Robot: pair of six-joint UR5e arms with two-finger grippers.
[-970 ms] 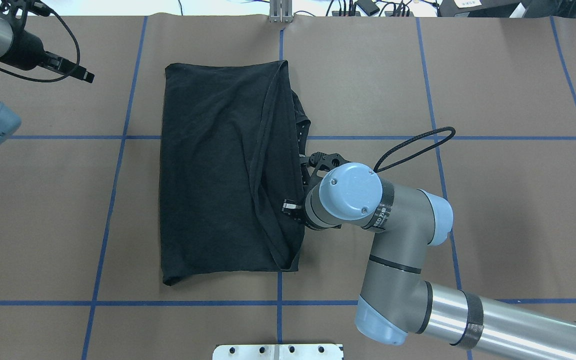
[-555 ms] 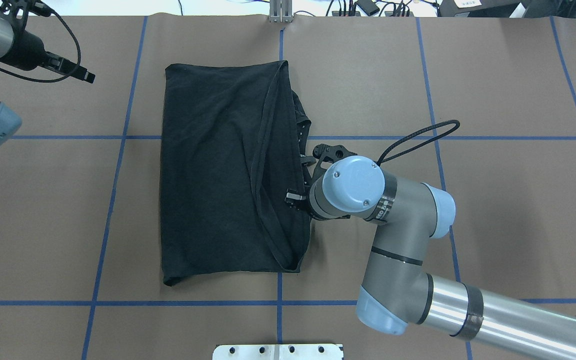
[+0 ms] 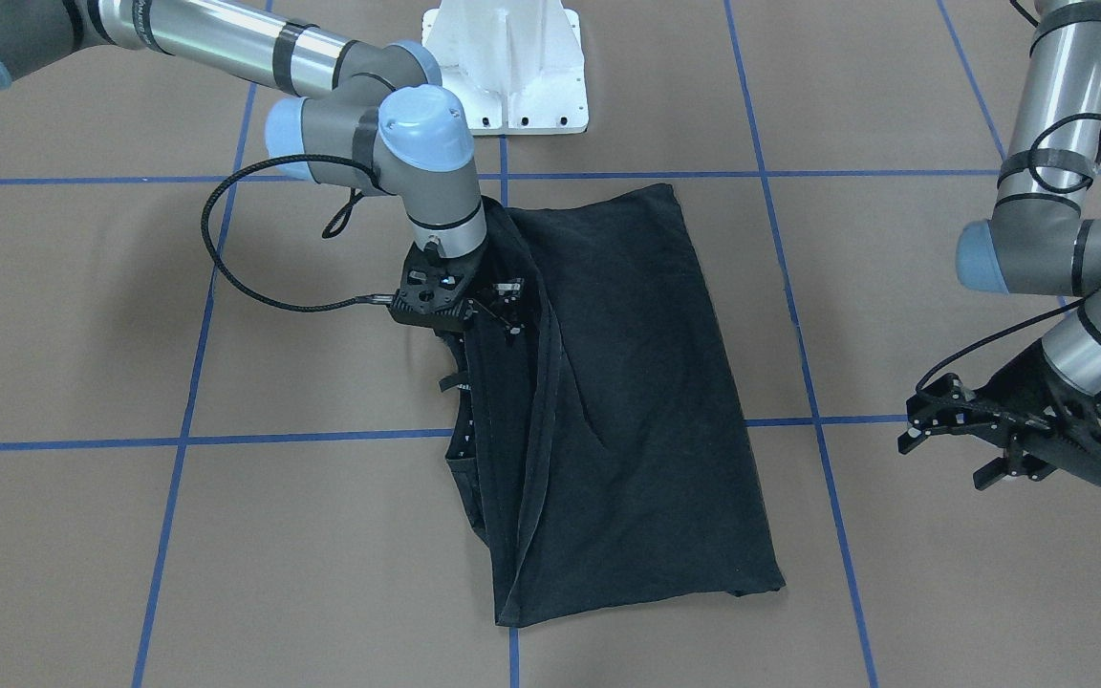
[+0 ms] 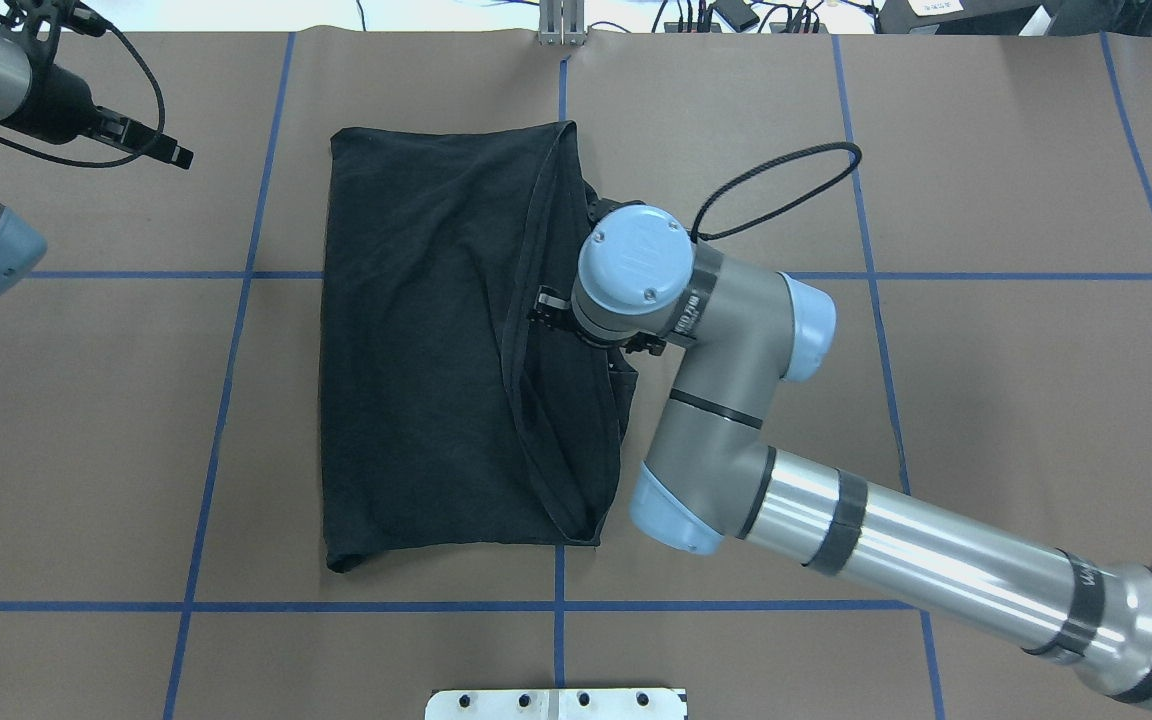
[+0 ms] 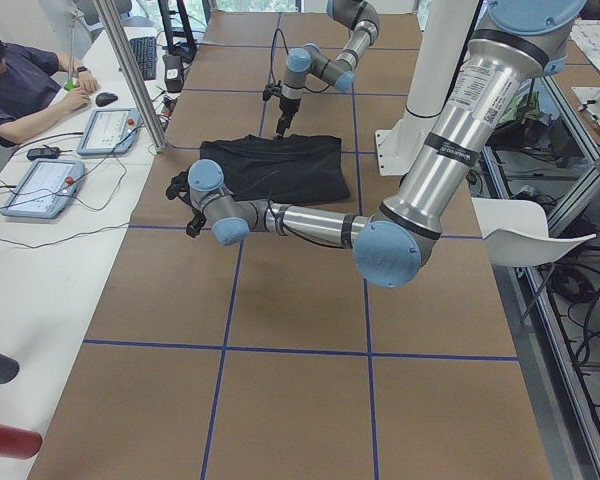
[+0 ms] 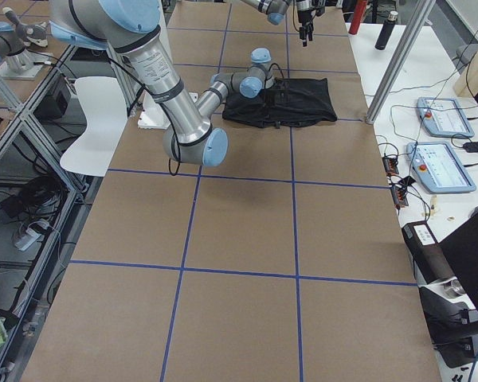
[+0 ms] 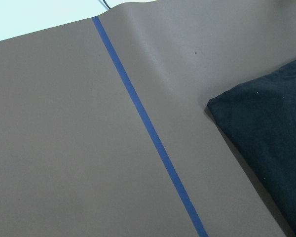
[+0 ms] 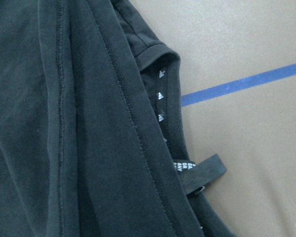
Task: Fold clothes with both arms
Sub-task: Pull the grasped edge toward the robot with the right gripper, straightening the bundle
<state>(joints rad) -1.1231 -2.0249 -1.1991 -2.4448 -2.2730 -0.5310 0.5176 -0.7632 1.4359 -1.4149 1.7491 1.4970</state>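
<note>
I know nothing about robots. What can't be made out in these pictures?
Right gripper: overhead, its own wrist covers it; front-facing, it is black against the black t-shirt, so its grip is unclear.
Any print on the t-shirt: only small white marks on an inner band show; the folds may hide more.
Side views: the t-shirt's folds are too small to follow.

1. One black t-shirt (image 4: 426, 350).
2. Two robot arms: left arm (image 3: 1047, 239), right arm (image 4: 896, 560).
3. Two pincers: left pincer (image 3: 947, 449), right pincer (image 3: 503, 308).
4. One white pedestal base (image 3: 507, 57).
5. One desk (image 4: 1036, 400).
6. One person (image 5: 20, 85).
</note>
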